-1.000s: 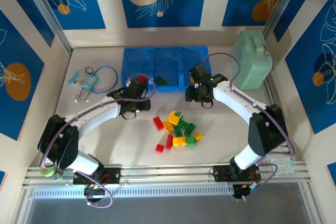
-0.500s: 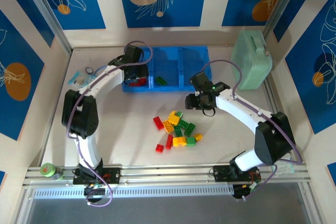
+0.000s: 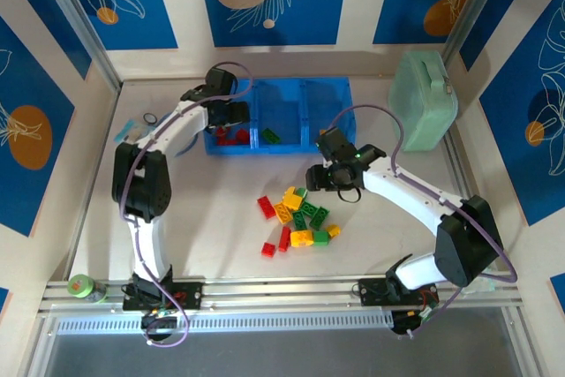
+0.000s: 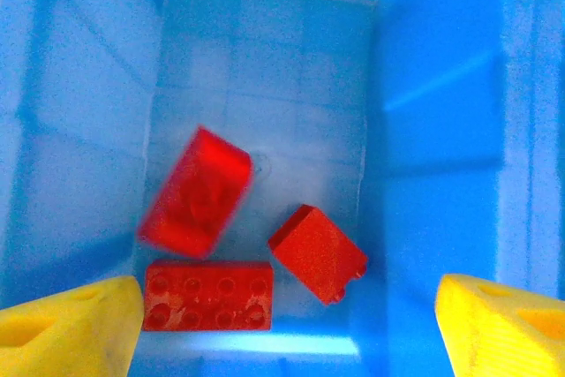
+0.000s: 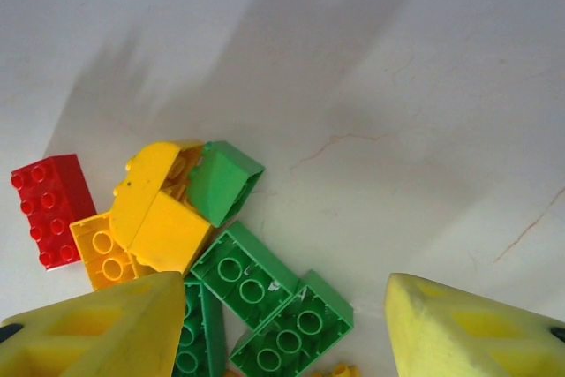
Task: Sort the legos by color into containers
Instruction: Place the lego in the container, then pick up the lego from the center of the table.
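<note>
Hovering, I'm holding left gripper (image 4: 282, 320) released over red bricks (image 4: 207, 293) in the left compartment (image 4: 265, 59), right gripper (image 5: 278, 315) released over the pile (image 5: 234, 271).

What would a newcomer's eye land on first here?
The bright heap of red, green and yellow legos mid-table, with the right gripper poised over its far edge, fingers apart. Next, the blue tray at the far edge: the left gripper is open over its left compartment, where three red legos lie. A mint-green case sits at the far right.
</note>
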Robot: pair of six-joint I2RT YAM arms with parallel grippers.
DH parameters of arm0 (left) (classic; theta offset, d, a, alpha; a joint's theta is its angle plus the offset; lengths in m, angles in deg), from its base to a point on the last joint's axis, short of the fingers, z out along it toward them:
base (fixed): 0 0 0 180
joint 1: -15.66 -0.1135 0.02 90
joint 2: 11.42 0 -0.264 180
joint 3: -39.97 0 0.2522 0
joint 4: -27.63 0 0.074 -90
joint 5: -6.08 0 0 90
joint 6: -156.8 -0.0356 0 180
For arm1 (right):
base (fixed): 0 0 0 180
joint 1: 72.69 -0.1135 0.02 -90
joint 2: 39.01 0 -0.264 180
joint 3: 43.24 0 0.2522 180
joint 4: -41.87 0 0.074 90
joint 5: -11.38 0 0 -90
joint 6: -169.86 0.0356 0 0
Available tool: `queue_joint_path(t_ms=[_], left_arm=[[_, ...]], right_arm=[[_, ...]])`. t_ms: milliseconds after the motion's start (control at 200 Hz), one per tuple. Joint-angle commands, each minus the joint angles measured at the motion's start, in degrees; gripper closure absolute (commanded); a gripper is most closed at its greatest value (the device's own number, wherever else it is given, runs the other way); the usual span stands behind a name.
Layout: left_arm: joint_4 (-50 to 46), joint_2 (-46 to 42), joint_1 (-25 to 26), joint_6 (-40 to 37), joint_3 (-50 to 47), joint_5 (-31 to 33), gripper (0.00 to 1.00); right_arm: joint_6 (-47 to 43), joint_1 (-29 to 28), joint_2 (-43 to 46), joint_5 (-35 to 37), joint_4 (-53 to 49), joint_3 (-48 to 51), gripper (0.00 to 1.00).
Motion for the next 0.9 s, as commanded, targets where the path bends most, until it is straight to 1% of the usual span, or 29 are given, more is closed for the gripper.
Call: queue_joint_path(t_ms=[0, 140, 320, 385, 445, 515, 615, 695, 891], left_arm=[[1.76, -8.69, 0.83, -0.92, -4.14, -0.15, 0.15], [2.90, -17.36, 4.13, -3.03, -11.89, 5.81, 0.15], [7.12, -27.75, 7.77, -1.62, -24.88, 5.83, 0.16], [10.76, -32.46, 9.78, -2.06, -30.46, 5.86, 0.16], [16.96, -38.38, 12.34, -3.30, -37.20, 5.54, 0.16], [21.10, -45.19, 14.65, -1.86, -43.59, 7.54, 0.16], [19.50, -51.89, 15.34, 1.33, -47.96, 8.58, 0.17], [17.31, -55.78, 15.74, 2.05, -49.76, 8.73, 0.17], [12.68, -61.22, 16.40, 2.93, -52.16, 9.38, 0.18]], right_arm=[[-1.38, -2.20, -0.89, -0.35, -0.54, -2.05, 0.38], [-3.25, -5.96, -3.85, -1.38, 0.14, -4.97, 0.38], [-5.01, -11.32, -12.12, -1.85, -2.14, -12.79, 0.38], [-5.43, -13.23, -15.37, -1.47, -2.91, -15.55, 0.38], [-5.67, -14.68, -18.36, -1.57, -3.83, -18.24, 0.38], [-5.96, -16.14, -21.95, -1.77, -4.89, -21.11, 0.38], [-6.05, -17.81, -26.90, -2.07, -6.59, -24.94, 0.39], [-6.02, -18.80, -30.49, -3.03, -7.59, -27.39, 0.39], [-5.55, -20.09, -37.27, -2.79, -10.24, -32.58, 0.40]])
